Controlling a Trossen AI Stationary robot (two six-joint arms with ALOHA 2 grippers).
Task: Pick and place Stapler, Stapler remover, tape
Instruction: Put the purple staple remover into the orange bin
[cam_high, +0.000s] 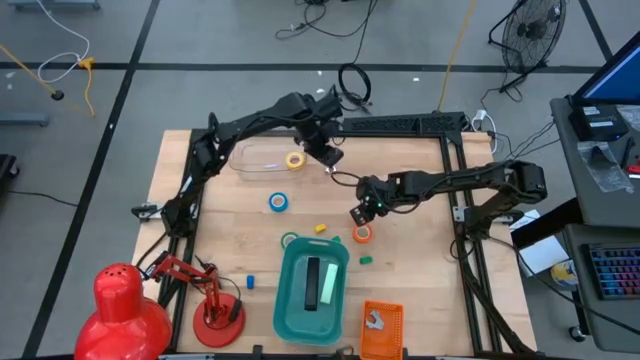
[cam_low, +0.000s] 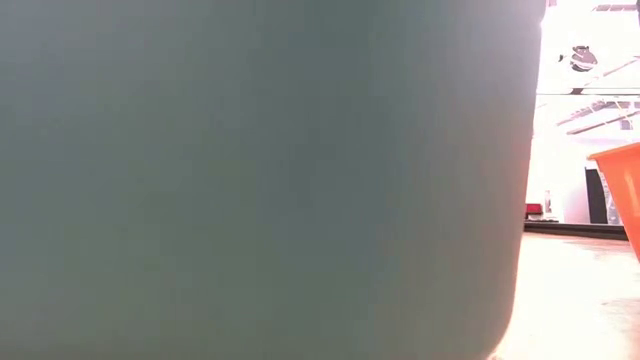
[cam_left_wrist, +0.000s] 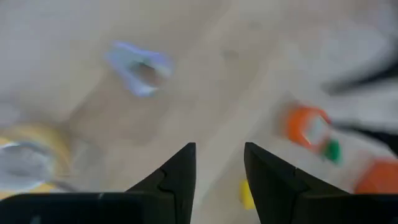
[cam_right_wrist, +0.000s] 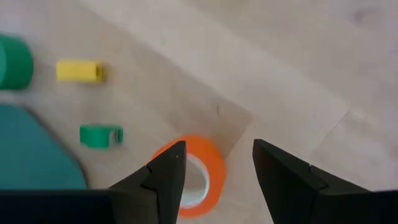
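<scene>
- The right gripper (cam_high: 358, 214) hangs just right of the table's centre, fingers apart with nothing between them; the orange tape (cam_right_wrist: 194, 175) lies flat on the wood just under them, at about 5 o'clock from the gripper in the high view.
- The left gripper (cam_high: 327, 155) is at roughly 12 o'clock from table centre, beside the clear tray (cam_high: 262, 158); its fingers (cam_left_wrist: 176, 180) stand apart and empty.
- The yellow tape (cam_high: 294, 160) sits at the tray's right end, probably inside it, though the blur makes that hard to confirm.
- The blue tape (cam_high: 278, 202) lies on bare wood at 6 o'clock from the tray.
- The green tape (cam_high: 290, 240) touches the teal bin (cam_high: 291, 300) at its 11 o'clock corner.
- A dark stapler (cam_high: 313, 283) lies in the teal bin.
- The orange basket (cam_high: 390, 318), at 3 o'clock from the bin, holds a pale stapler remover (cam_high: 375, 321).
- Small yellow (cam_right_wrist: 79, 70) and green (cam_right_wrist: 101, 135) blocks lie near the orange tape.
</scene>
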